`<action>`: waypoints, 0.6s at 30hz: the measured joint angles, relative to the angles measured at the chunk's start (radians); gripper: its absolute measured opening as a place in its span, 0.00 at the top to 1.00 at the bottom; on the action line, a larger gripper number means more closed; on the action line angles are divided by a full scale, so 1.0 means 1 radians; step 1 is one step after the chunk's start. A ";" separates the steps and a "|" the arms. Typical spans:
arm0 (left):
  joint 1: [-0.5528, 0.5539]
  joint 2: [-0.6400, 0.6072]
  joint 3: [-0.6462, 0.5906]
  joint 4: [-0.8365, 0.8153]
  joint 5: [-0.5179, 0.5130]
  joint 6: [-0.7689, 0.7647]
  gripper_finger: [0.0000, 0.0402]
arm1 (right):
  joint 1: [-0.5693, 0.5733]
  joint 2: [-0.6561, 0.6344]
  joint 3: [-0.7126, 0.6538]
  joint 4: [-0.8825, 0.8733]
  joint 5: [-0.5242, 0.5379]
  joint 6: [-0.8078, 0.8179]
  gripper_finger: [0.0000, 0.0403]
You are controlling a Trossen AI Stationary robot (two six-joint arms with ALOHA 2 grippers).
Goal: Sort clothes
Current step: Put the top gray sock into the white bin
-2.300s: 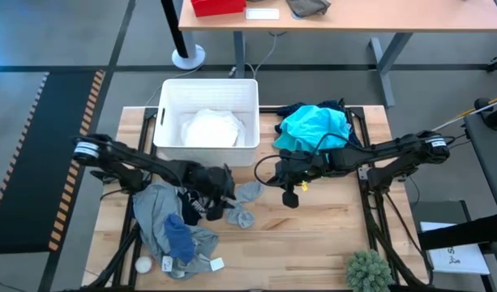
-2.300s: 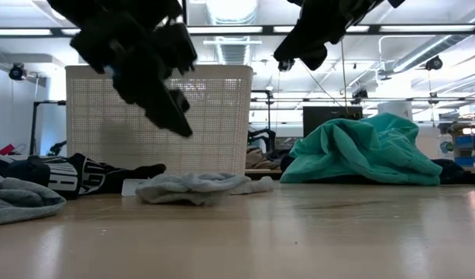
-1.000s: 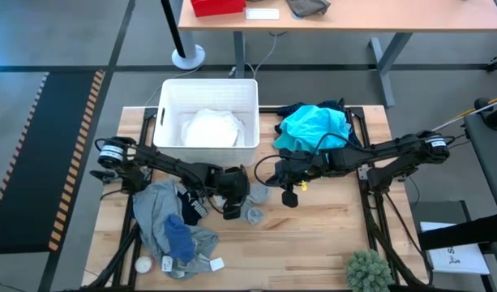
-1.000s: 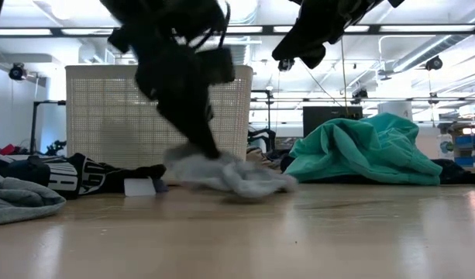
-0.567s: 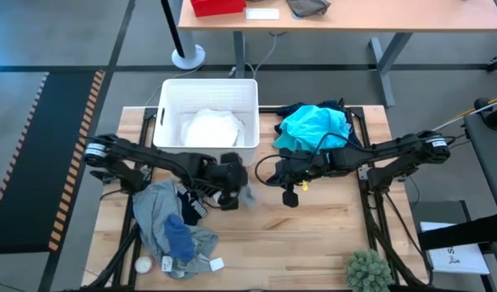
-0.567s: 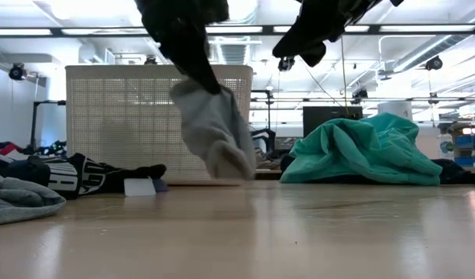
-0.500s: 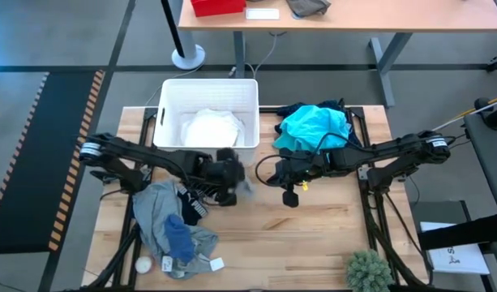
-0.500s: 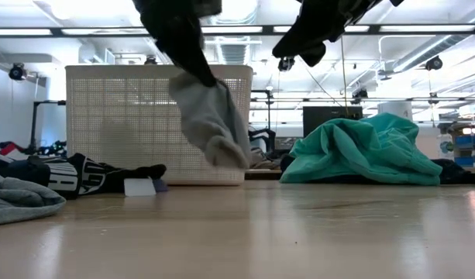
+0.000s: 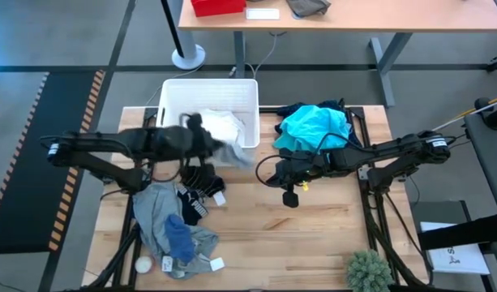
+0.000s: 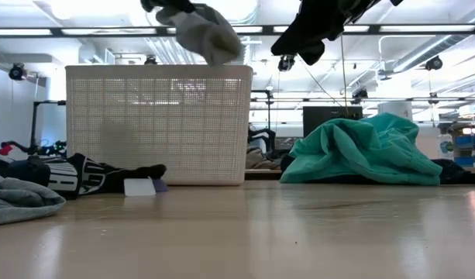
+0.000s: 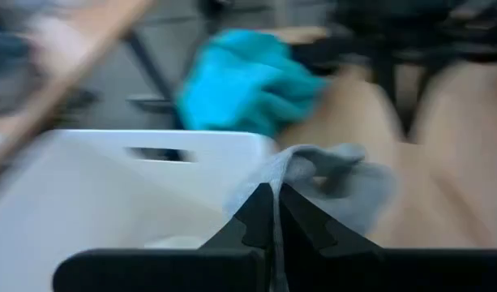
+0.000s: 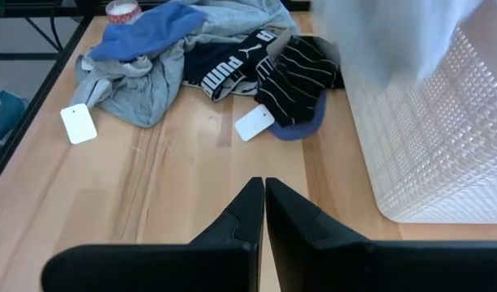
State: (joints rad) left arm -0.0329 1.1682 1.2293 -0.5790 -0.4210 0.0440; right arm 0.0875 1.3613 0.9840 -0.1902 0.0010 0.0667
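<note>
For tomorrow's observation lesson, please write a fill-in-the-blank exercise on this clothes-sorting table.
1. The left gripper holds a pale ____ fabric garment above the white plastic basket.
2. The jaws of the right gripper are ____.
3. The crumpled teal cloth lies on the wooden ____.
4. Inside the basket lies a ____ garment.

Missing words: grey; shut; table; white

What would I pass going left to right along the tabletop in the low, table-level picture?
Grey garment → black garment with white lettering → small white tag → white basket, with the left gripper holding a grey sock above it → teal garment.
</note>
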 joint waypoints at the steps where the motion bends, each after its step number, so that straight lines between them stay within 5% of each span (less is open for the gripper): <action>1: 0.012 -0.013 0.000 -0.002 -0.045 0.011 1.00 | 0.000 0.000 0.000 0.000 0.000 0.000 1.00; 6: 0.142 -0.024 -0.003 0.013 -0.108 0.046 1.00 | 0.000 0.000 0.000 0.017 0.000 0.000 1.00; 18: 0.565 0.200 0.015 0.191 0.185 0.131 1.00 | 0.002 0.000 0.000 0.024 0.000 0.012 1.00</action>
State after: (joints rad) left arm 0.5320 1.3687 1.2446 -0.3881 -0.2364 0.1753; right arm 0.0898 1.3613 0.9840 -0.1658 0.0007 0.0792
